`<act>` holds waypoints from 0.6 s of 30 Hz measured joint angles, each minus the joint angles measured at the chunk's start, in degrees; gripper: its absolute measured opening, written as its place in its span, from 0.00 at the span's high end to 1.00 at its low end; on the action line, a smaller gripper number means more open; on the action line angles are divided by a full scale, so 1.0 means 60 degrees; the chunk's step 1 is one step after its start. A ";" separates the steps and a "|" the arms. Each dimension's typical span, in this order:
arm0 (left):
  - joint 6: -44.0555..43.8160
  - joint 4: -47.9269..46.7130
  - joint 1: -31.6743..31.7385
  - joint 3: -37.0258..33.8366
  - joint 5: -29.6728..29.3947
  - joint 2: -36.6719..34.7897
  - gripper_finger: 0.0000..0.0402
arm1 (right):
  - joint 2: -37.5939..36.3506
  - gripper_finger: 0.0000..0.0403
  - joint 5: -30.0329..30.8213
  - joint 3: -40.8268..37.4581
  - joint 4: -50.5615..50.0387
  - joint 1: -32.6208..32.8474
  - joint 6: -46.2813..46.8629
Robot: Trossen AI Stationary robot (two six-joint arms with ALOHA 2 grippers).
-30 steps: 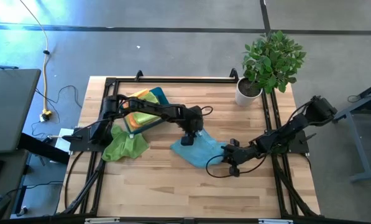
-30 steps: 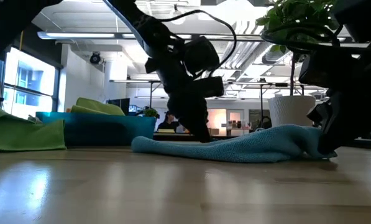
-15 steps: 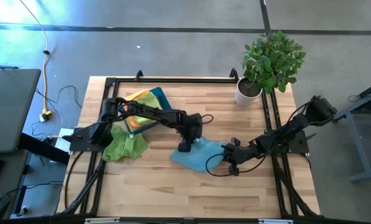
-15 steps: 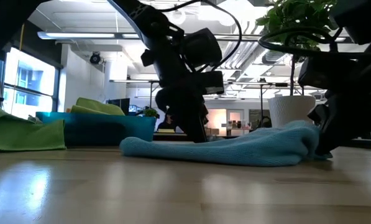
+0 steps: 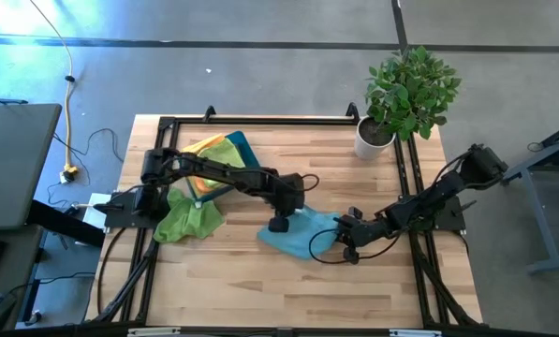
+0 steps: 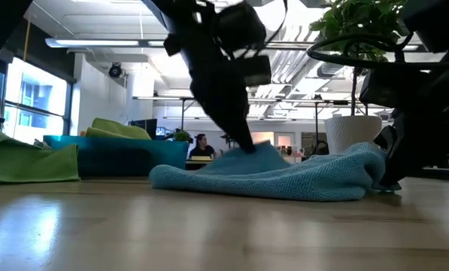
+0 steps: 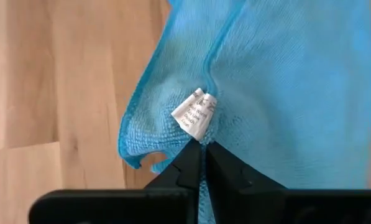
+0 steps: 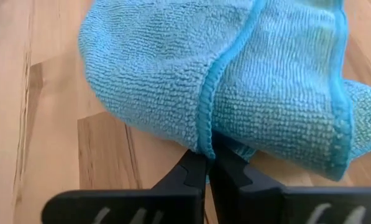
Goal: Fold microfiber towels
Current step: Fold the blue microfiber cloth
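Note:
A light blue microfiber towel (image 5: 302, 232) lies bunched at the table's middle, and both grippers are shut on it. My left gripper (image 5: 279, 225) is at its back edge, beside the white label (image 7: 197, 115). My right gripper (image 5: 346, 247) is at its right end. In the low view the left gripper (image 6: 247, 144) has a peak of cloth raised, while the rest of the towel (image 6: 307, 181) lies on the wood. Another lime green towel (image 5: 187, 221) lies crumpled at the table's left. My left gripper pinches the towel's hemmed edge just below the label (image 7: 201, 138) between its two fingertips. It comes slanting down from the table's left. The pinched spot (image 6: 256, 150) is raised into a small peak, and the cloth around it slopes down slack onto the table. My right gripper pinches the towel's hemmed edge (image 8: 205, 146) between its two fingertips, slanting down from the table's right. Cloth is folded over in front of the fingers; how many layers are in the pinch I cannot tell. This end (image 6: 371, 169) stands bunched and rests on the table.
A teal tray (image 5: 237, 143) at the back left holds yellow, orange and green towels (image 5: 213, 159). A potted plant in a white pot (image 5: 375, 137) stands at the back right. Bare wood lies along the near side (image 5: 260, 290).
My left gripper has moved toward the table's near edge and risen, taking hold of the blue towel by its label. That spot has lifted from flat into a peak. The towel's right end in my right gripper has stayed put.

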 joint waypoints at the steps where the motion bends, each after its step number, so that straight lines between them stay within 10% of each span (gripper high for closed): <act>1: -0.0168 -0.0006 -0.0009 0.0000 -0.0006 -0.0124 0.98 | 0.0000 1.00 -0.0052 0.0054 -0.0007 0.0000 0.0077; 9: -0.1106 -0.0054 -0.0469 0.0007 -0.0086 -0.1117 0.99 | -0.0012 1.00 -0.0800 0.1141 -0.0881 0.0000 0.0161; 18: -0.2327 -0.0658 -0.1297 0.0007 -0.1687 -0.2503 0.99 | -0.0015 1.00 -0.0967 0.4194 -0.6938 0.0004 -0.0956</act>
